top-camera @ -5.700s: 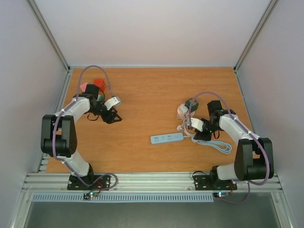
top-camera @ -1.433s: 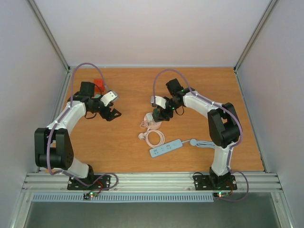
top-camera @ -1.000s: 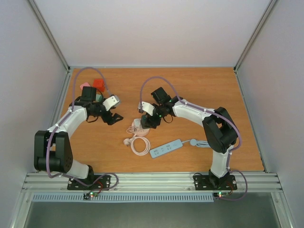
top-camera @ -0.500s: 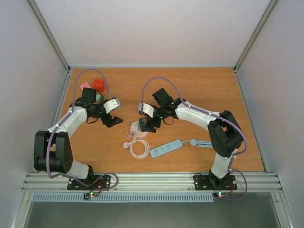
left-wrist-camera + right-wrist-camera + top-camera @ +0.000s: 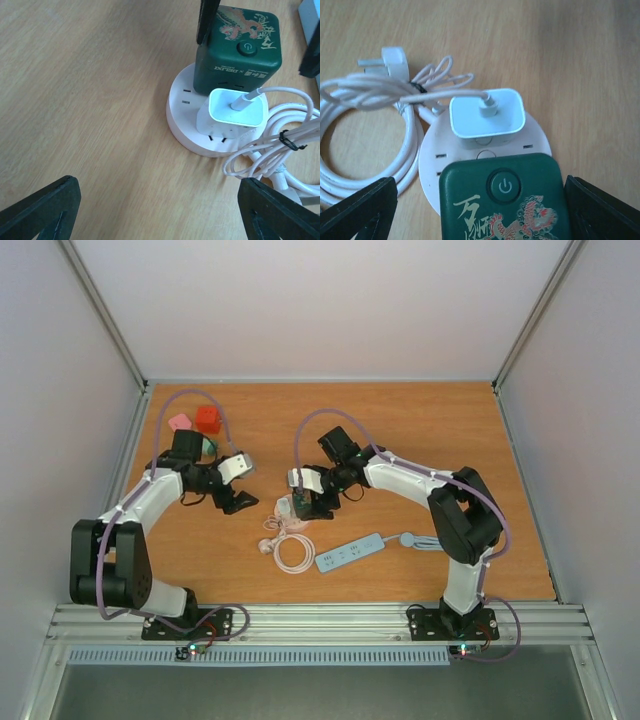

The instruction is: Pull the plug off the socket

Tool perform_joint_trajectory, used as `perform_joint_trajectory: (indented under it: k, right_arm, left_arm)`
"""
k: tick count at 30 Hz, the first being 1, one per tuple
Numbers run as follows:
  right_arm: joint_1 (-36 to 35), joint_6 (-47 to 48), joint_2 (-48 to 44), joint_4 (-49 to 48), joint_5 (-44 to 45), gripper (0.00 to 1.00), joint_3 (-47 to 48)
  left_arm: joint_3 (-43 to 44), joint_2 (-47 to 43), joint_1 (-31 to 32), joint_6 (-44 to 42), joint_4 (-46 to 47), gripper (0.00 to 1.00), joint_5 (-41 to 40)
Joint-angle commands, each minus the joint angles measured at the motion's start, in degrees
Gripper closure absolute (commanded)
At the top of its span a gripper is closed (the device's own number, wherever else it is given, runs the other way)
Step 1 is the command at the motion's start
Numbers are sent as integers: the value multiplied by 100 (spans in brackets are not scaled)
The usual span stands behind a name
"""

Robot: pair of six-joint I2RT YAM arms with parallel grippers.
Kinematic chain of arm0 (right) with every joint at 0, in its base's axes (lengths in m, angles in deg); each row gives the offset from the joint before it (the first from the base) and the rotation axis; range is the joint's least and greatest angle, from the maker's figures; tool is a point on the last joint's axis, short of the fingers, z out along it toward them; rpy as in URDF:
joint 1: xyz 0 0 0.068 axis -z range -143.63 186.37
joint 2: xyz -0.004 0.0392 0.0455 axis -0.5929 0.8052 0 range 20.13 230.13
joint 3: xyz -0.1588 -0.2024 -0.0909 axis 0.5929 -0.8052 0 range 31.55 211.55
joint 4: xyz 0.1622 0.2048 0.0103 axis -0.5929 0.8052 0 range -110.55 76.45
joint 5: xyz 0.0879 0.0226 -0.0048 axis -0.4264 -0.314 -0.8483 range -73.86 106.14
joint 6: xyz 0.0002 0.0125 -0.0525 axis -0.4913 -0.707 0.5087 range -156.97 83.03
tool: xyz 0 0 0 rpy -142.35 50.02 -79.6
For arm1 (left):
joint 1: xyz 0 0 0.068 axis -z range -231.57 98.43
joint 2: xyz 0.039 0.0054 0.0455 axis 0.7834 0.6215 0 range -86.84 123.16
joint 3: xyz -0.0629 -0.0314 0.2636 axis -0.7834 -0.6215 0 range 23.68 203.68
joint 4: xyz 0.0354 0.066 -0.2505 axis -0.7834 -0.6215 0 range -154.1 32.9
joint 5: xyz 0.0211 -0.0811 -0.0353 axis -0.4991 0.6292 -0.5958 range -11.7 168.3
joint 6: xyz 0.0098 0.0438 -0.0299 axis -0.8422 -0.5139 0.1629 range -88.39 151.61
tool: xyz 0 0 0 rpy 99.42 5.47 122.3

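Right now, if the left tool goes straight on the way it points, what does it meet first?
Probably the round white socket, on the side where the white plug sits. Only bare table shows between it and the open left tool. Depth is unclear, so this is a guess.

Green cube (image 5: 237,47) (image 5: 505,195): its top carries a round button (image 5: 246,48) (image 5: 505,186) marked with a power symbol, beside a dragon drawing and brush-style Chinese characters. The side seen by the left wrist camera appears to read "× DELIXI".
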Motion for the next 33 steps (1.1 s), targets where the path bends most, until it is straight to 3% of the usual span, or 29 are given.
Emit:
perform_joint_trajectory:
  k: [1,7,15,25,33]
  right_arm:
    - [43,678,242,222,48,9,123]
    - [49,668,430,104,169,18,128]
    - [40,332,388,9,143,46,69]
    - [42,-339,99,-329,190,57,-498]
    - [31,-499,3,-398,150,62,-655]
  left_arm:
    - [-155,-254,27,-78,-19,12,210]
    - [-187,-199,137,-222,-69,15,245]
    - [-250,-100,609,-206,258,21,210]
    - [-234,204,1141,-414,659,38,127]
    - [-345,369,1539,-577,893,39,3]
